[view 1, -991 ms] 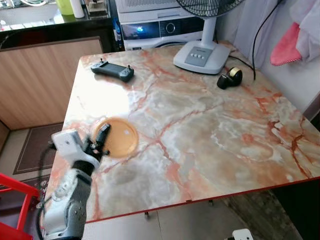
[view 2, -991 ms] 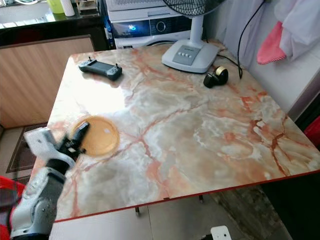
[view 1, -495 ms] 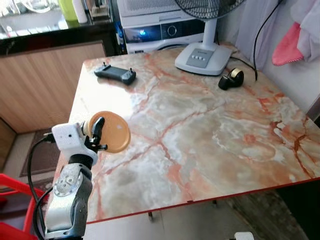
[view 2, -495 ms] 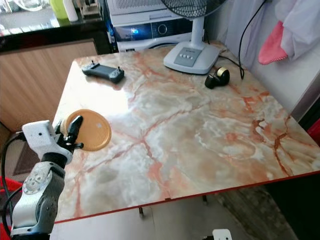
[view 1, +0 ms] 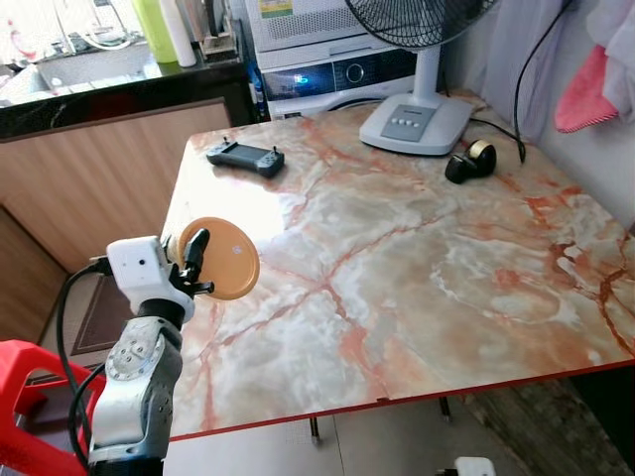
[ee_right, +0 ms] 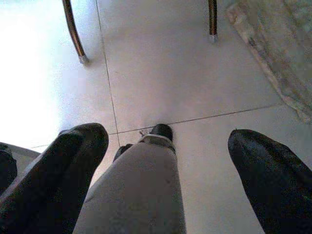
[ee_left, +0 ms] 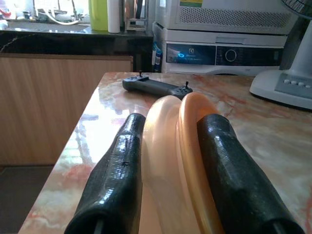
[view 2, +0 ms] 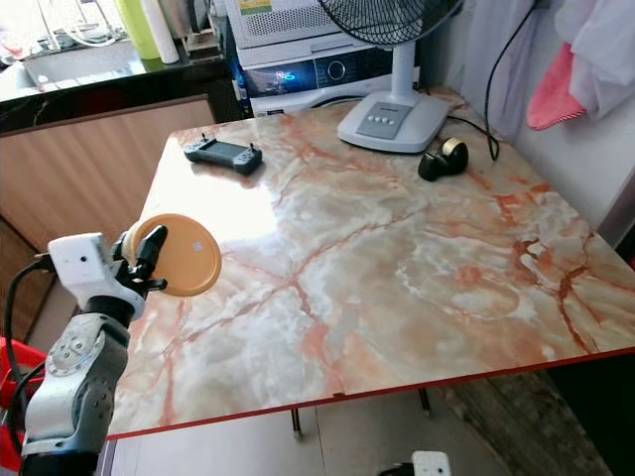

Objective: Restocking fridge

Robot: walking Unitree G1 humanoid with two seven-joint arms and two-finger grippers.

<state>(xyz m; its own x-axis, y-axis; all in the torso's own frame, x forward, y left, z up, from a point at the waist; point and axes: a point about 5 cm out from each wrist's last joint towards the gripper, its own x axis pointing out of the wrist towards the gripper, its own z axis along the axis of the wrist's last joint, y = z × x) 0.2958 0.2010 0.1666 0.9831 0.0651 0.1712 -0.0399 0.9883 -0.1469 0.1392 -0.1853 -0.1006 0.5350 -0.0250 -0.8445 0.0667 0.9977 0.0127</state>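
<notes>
Now the left gripper (view 1: 195,260) holds a shallow round container with an orange lid (view 1: 223,260), lifted clear above the near left corner of the counter (view 1: 417,258). In the left wrist view its jaws are closed on the container (ee_left: 178,161), one black finger (ee_left: 117,180) on each face, and the container stands almost upright between them.

The right gripper (ee_right: 165,161) hangs low over the tiled floor (ee_right: 161,63) with its jaws wide apart and nothing between them.

I judge the step in hand is to carry the container away from the counter toward the fridge. The grip is across the whole container, from lid to base, but the container may slip or turn if the arm swings fast. It is better to keep the wrist steady, keep the jaws pressed firmly, and move slowly while the body turns. A controller (view 1: 245,156), a fan (view 1: 417,114) and a tape roll (view 1: 469,161) lie well apart, at the far side, so they are no obstacle.
</notes>
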